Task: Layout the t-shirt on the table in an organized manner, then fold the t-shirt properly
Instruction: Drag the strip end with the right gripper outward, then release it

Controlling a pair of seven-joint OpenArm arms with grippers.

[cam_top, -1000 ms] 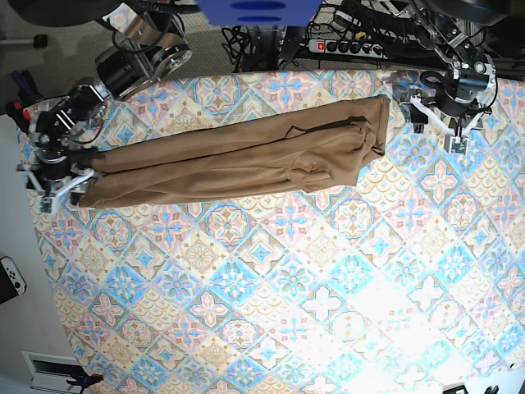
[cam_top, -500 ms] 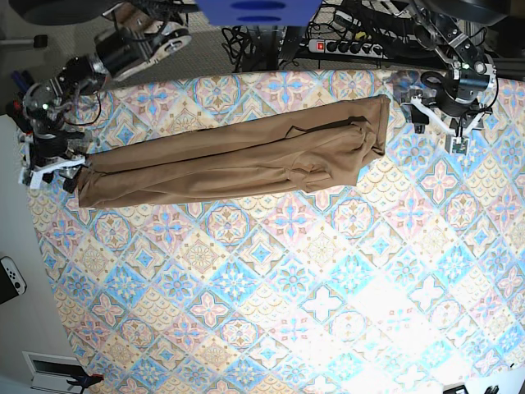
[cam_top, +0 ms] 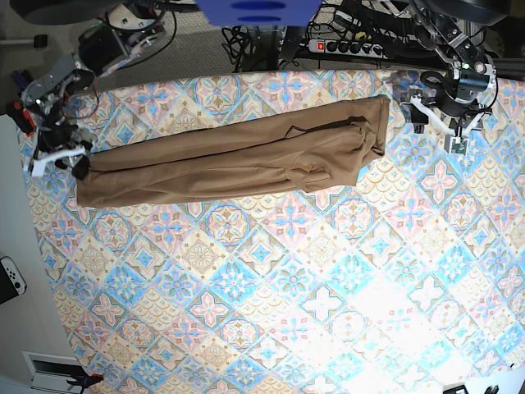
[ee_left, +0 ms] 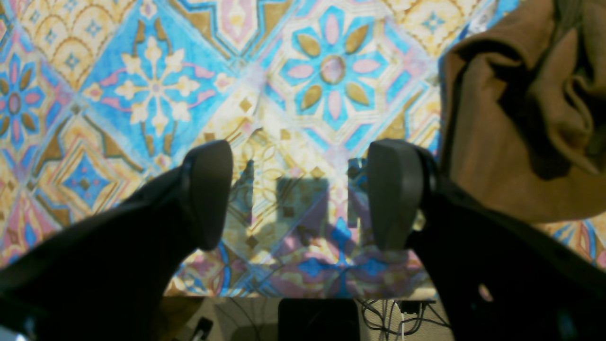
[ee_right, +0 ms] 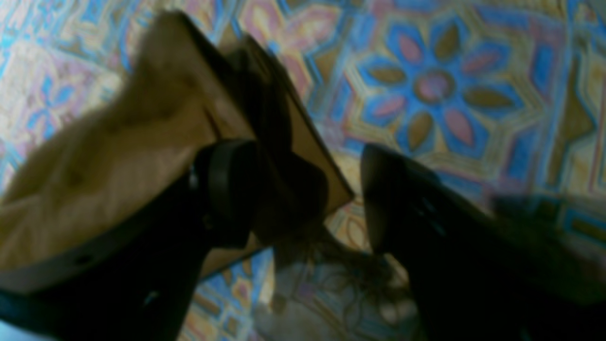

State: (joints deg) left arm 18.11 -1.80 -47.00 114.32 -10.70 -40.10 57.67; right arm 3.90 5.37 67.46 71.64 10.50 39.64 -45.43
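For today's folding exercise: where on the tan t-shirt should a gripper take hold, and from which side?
Probably grip the t-shirt at its two narrow ends, coming in from the table's short sides. It lies as one long flattened band, and the right gripper and left gripper are already open beside those ends.

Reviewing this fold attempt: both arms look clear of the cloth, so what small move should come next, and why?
Probably bring the left gripper in to regrip the near end of the t-shirt. Both grippers are open and empty, the right gripper beside the far end. The shirt lies as a long narrow band on the table, its left-gripper end bunched, so it seems to need another lengthwise fold.
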